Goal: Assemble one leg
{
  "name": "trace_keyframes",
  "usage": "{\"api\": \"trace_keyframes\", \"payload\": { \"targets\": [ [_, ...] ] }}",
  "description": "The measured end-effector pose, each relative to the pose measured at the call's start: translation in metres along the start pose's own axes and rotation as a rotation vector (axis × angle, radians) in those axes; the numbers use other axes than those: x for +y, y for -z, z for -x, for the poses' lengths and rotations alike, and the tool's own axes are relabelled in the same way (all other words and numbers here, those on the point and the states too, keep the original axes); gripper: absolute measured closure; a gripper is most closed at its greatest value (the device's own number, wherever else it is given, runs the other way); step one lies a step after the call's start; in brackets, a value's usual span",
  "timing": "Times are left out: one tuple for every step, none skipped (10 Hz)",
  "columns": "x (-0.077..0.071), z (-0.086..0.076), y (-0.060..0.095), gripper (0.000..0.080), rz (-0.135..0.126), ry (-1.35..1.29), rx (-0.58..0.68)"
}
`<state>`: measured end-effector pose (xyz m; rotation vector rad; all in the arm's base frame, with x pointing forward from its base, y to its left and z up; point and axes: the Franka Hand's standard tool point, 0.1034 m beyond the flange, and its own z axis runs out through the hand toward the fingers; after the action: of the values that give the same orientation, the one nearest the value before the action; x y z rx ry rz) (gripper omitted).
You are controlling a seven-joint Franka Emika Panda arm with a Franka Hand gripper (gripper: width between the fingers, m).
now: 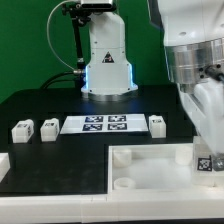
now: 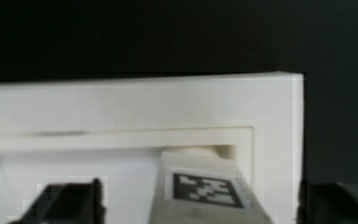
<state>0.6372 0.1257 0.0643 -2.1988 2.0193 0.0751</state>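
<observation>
The gripper [image 1: 207, 150] is hanging over the tray [image 1: 150, 170] at the exterior view's right, w/ a leg [image 1: 204, 163] between its fingers. In the wrist view the two dark fingertips [image 2: 64, 203] are standing wide on both sides of this leg [image 2: 201, 188], so I cannot tell if the claw is really pressing it or is loose. The leg is sitting low inside the tray [image 2: 140, 110], near a corner of the raised rim, its tag facing the wrist cam. Whether it is touching the tray floor is not clear.

Three more legs are lying on the black table [image 1: 60, 105]: two close together at the exterior view's left [image 1: 22, 130] [image 1: 49, 128], one [image 1: 157, 124] just beside the marker board [image 1: 104, 124]. The robot base [image 1: 107, 60] is standing behind the board.
</observation>
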Motion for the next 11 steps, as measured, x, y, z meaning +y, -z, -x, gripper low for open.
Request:
{"api": "trace_keyframes", "payload": {
  "targets": [
    [0.0,0.001,0.0,0.021,0.0,0.147,0.013],
    [-0.002,0.004,0.001,0.0162,-0.013,0.394,0.027],
    [-0.001,0.002,0.0,0.0153,-0.01,0.45,0.028],
    [-0.001,0.001,0.0,0.0153,-0.009,0.512,0.029],
    [-0.001,0.001,0.001,0.0153,-0.006,0.648,0.032],
    [-0.002,-0.002,0.001,0.0151,-0.002,0.8,0.035],
    [-0.005,-0.009,0.004,0.0151,0.011,1.012,0.048],
    [-0.008,-0.011,0.007,0.0151,0.034,1.22,0.075],
    [-0.009,-0.013,0.006,0.0151,0.037,1.383,0.092],
    [-0.009,-0.013,0.006,0.0151,0.034,1.363,0.091],
    [-0.009,-0.013,0.006,0.0277,0.034,1.363,0.091]
  ]
}}
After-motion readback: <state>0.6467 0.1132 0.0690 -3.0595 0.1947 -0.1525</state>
